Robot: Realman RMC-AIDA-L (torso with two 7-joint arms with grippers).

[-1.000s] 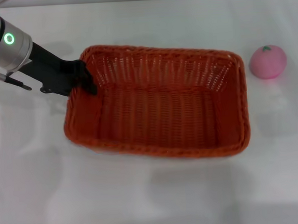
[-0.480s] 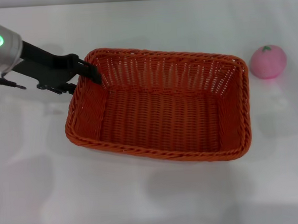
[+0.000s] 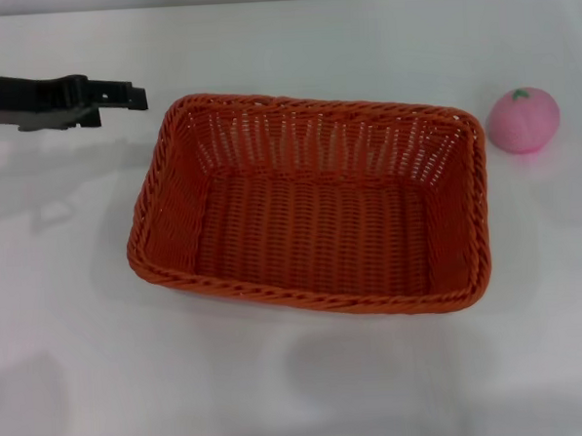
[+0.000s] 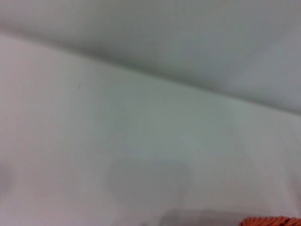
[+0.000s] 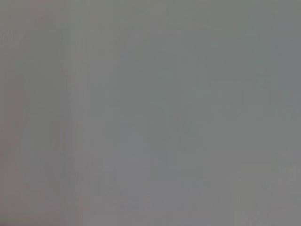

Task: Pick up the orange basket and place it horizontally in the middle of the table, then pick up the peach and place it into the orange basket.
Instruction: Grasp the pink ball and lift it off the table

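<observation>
The orange basket (image 3: 310, 202) sits upright and empty on the white counter (image 3: 300, 384), its long side running left to right, slightly skewed, its weave and braided rim plain to see. The peach (image 3: 524, 120), small, round and pink, lies apart beyond the basket's right end.

Orange-red woven basket (image 3: 310, 212), pink peach (image 3: 523, 120), white table (image 3: 300, 384)
</observation>
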